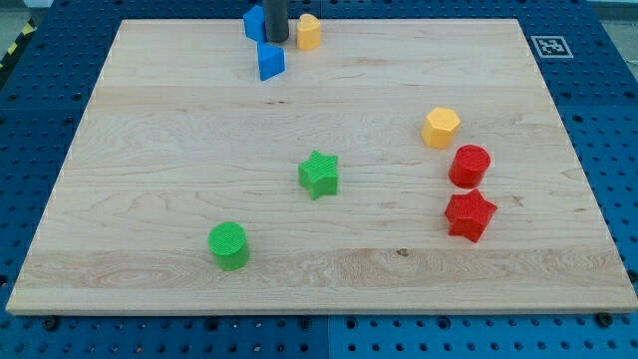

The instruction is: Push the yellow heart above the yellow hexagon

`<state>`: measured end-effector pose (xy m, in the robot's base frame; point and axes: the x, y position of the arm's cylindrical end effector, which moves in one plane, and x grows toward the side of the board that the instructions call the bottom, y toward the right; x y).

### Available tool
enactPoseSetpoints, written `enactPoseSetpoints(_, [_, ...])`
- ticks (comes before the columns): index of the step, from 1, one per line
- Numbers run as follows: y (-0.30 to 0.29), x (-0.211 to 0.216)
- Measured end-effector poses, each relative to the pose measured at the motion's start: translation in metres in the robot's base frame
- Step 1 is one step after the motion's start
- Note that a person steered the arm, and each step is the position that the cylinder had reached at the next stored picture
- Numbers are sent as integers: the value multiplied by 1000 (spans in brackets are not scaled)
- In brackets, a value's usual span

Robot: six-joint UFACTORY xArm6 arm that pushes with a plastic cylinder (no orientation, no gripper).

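A wooden board point(199, 150) is seen laid on a blue perforated table point(40, 100), with a fiducial marker point(549, 46) at the board's corner towards 1 o'clock. No claw is fitted: the arm ends in a dark rod, so nothing is gripped. My tip point(276, 40) is set down at the board's 12 o'clock edge. The yellow heart point(308, 32) lies just beside the tip at its 3 o'clock; contact cannot be told. A blue block point(255, 22) is partly hidden behind the rod at its 9 o'clock, and a second blue block point(270, 61) sits close under the tip at 6 o'clock. The yellow hexagon point(441, 128) is found well apart, towards 4 o'clock from the heart. Below it a red cylinder point(469, 166) and red star point(470, 215) are lined up. A green star point(319, 175) is seen near the centre, a green cylinder point(229, 245) towards 7 o'clock.
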<state>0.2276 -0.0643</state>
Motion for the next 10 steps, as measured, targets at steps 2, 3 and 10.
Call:
enactPoseSetpoints(2, [28,-1])
enactPoseSetpoints(3, [42,-4])
enactPoseSetpoints(10, [156,31])
